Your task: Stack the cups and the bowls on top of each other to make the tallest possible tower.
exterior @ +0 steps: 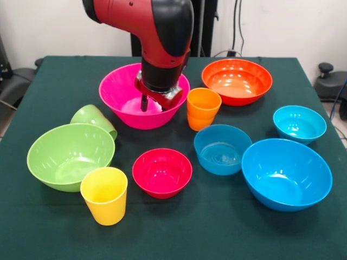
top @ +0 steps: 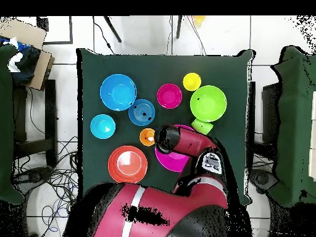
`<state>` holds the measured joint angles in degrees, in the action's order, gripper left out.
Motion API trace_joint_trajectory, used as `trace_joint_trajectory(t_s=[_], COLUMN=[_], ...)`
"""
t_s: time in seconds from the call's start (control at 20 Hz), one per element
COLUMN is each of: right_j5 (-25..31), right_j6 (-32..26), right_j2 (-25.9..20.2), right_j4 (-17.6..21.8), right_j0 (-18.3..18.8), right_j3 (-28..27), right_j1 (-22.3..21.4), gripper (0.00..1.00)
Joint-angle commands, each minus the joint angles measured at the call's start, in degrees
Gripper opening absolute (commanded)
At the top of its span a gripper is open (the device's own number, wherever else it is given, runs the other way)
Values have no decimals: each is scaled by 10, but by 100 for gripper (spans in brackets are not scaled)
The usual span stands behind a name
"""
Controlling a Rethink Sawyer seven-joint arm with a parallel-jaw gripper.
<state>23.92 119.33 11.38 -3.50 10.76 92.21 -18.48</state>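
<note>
My gripper [exterior: 145, 103] reaches down inside the large pink bowl [exterior: 118, 102], low over its floor; the arm's wrist hides how it stands. From overhead the arm covers most of the pink bowl [top: 168, 162]. An orange cup [exterior: 203, 108] stands upright just right of that bowl. A green cup [exterior: 93, 118] lies on its side behind the light green bowl [exterior: 70, 156]. The yellow cup [exterior: 104, 195] stands upright at the front. A red bowl [exterior: 162, 172], a small blue bowl [exterior: 222, 149], a large blue bowl [exterior: 286, 173], a small cyan bowl [exterior: 299, 123] and an orange bowl [exterior: 237, 81] sit apart, none stacked.
The dark green table [exterior: 217, 233] carries everything. Beyond its edges in the overhead view are chairs [top: 295, 123], cables on the floor [top: 52, 179] and a cardboard box [top: 28, 46] at one corner.
</note>
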Motion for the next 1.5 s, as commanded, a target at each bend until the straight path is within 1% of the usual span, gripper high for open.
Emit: trace_joint_trajectory(t_s=[0.05,0.2,0.4,0.75,0.85,1.05,1.25,1.35,1.4,1.5], right_j5=[49,43,34,26,29,19,11,11,15,30], right_j6=[108,99,79,67,63,40,24,16,9,-14], right_j2=[-35,-28,-33,-34,-25,-18,-6,7,20,34], right_j4=[-48,-49,-48,-40,-33,-14,3,16,26,45], right_j0=[-23,-23,-12,-2,-2,18,31,34,32,41], right_j3=[-48,-44,-35,-23,-17,8,19,40,52,83], right_j1=[15,15,14,9,4,-13,-23,-41,-57,-100], gripper=[100,100,100,100,100,100,100,100,100,100])
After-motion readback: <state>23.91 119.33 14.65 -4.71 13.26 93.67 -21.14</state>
